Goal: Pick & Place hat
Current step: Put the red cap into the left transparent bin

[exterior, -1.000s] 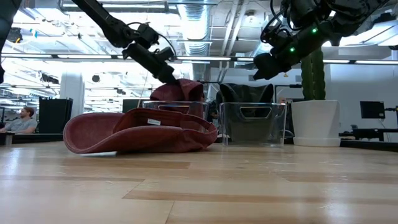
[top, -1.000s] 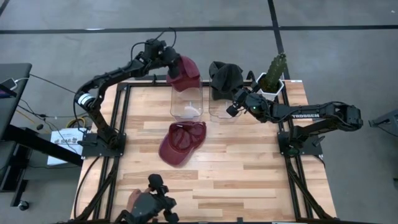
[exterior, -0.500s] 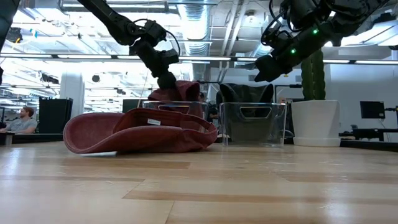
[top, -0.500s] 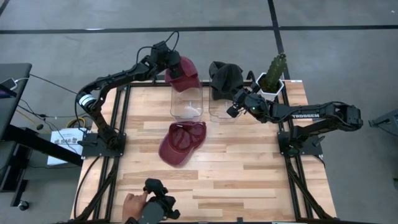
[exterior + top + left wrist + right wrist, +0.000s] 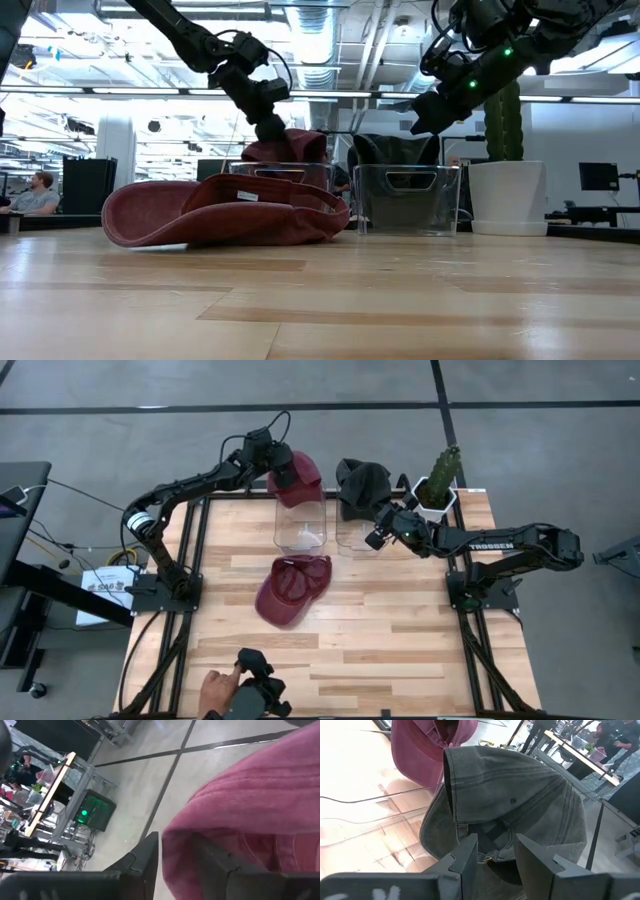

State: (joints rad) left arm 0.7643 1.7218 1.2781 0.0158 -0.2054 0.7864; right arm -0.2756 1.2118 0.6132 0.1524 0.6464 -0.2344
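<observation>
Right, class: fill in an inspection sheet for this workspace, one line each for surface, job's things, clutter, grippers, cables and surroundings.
Surface: wooden table, bare planks at the near side.
Job's things: red hat upside down mid-table; second red hat on the left clear bin; dark hat on the right clear bin.
Clutter: potted cactus at the far right corner.
Grippers: left gripper part open at the second red hat's fabric; right gripper over the right clear bin, facing the dark hat, holding nothing.
Cables: loose wires on the floor left of the table.
Surroundings: a person's hand at the near edge; concrete floor.
</observation>
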